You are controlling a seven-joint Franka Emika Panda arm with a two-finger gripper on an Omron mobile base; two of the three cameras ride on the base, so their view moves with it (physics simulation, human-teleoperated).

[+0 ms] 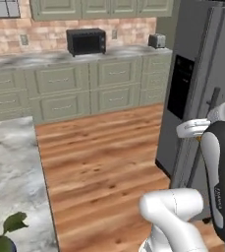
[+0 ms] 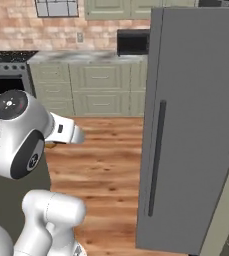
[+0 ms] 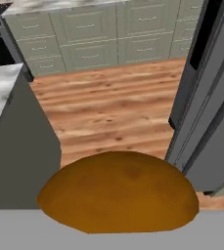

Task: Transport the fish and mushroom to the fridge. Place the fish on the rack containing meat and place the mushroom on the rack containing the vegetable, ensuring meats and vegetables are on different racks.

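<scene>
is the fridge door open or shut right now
Open. The fridge has its grey door swung out with its broad front toward the right base camera, bar handle facing the room, while the end effector holds the mushroom.

Wood floor (image 1: 99, 157), green cabinets (image 1: 74, 91), brick wall (image 1: 40, 37), marble counter (image 1: 11, 167).

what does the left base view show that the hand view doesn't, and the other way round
Left base view alone: the microwave and toaster on the back counter, a potted plant at bottom left, and the fridge's black dispenser panel.
Hand view alone: the mushroom close up, an orange-brown lump in the shut gripper.
Both: the fridge, the green cabinets and the wood floor.
</scene>
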